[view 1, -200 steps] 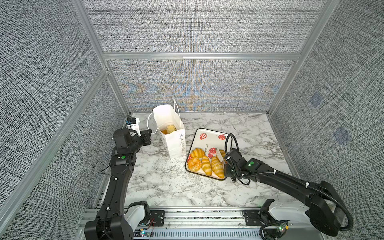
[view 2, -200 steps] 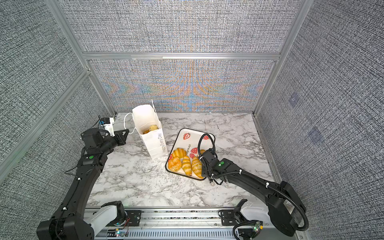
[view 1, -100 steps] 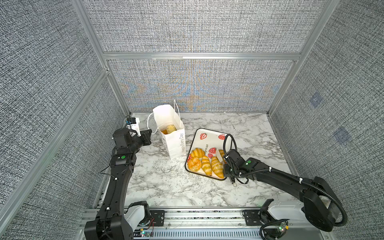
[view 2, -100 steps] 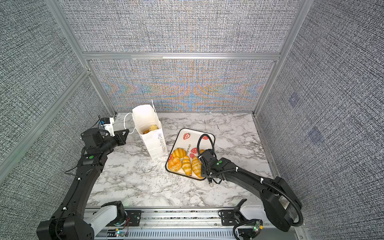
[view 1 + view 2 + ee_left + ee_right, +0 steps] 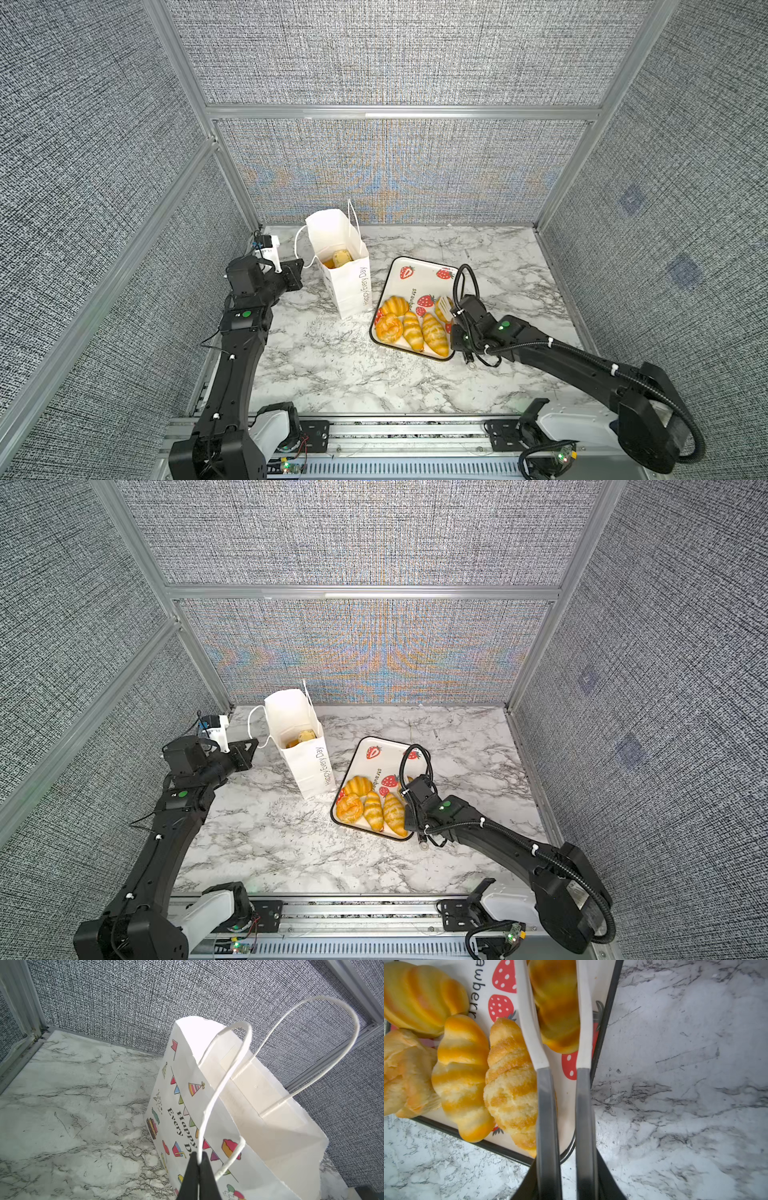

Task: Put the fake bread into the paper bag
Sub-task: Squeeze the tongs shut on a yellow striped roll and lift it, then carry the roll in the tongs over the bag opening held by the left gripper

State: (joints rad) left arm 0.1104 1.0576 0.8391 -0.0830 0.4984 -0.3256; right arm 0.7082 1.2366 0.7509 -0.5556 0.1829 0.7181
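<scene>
We see the paper bag [image 5: 351, 286] standing upright and open, left of centre in both top views, with some fake bread [image 5: 338, 258] at its bottom. Our left gripper [image 5: 199, 1158] has its jaws pinched tight on the bag's near cord handle [image 5: 200, 1145]. Just right of the bag, the strawberry tray [image 5: 422, 268] lies on the marble tabletop [image 5: 332, 370], four pastries [image 5: 415, 330] crowded in its lower half. Our right gripper [image 5: 553, 978] holds a pair of tongs, their tips on both sides of a small roll [image 5: 558, 1014] at the tray's right edge. We cannot tell whether the roll is lifted.
</scene>
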